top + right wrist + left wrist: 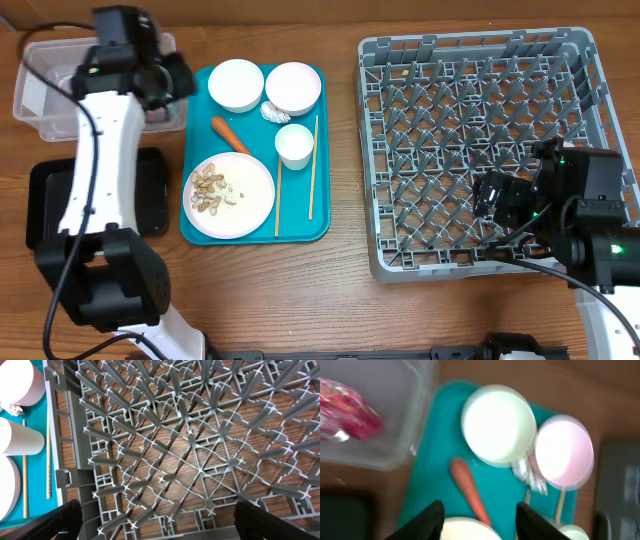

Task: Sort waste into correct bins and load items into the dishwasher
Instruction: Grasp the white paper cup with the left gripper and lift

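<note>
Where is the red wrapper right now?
Left wrist view, upper left: the wrapper lies inside the clear tub, left of the teal tray.

Jaws of left end effector (480, 521) partly apart, of right end effector (160, 525) spread wide

I work at a brown wooden table (340, 300), plain top, grain running left to right across it. Light falls soft and even over the wood.
</note>
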